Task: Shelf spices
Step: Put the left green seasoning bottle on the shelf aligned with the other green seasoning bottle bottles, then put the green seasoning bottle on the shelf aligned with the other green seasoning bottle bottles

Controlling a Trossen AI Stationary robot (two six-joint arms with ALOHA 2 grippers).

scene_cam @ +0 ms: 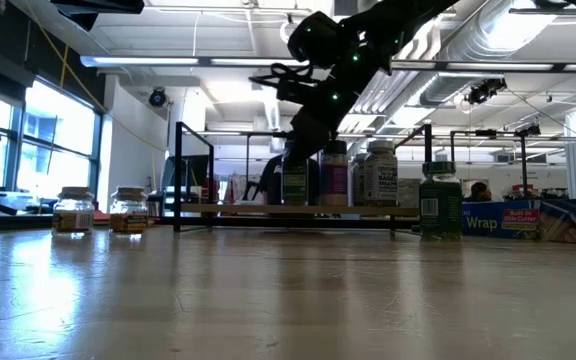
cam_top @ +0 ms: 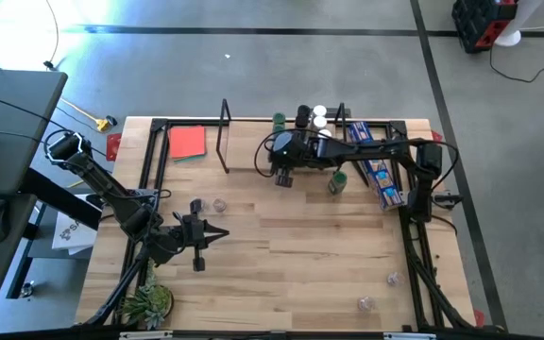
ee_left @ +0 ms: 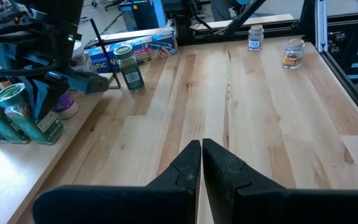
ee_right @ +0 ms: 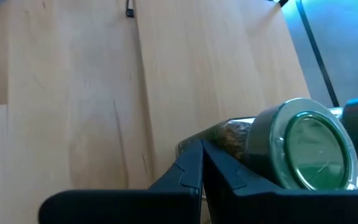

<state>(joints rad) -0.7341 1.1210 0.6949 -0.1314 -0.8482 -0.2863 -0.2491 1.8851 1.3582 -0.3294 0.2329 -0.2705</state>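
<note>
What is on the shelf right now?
On the shelf stands a row of spice jars, green-, black- and white-lidded. The right gripper, shut, hangs over its near edge and covers some, so no count.

We've got two dark, near-black arms with chunky joints and loose black cables looping beside them. Each gripper, left [ee_left: 201, 163] and right [ee_right: 202, 167], has two matte black wedge-shaped fingers, and green lights glow on the right arm's wrist.

Overhead, table-level, two wrist close-ups.
</note>
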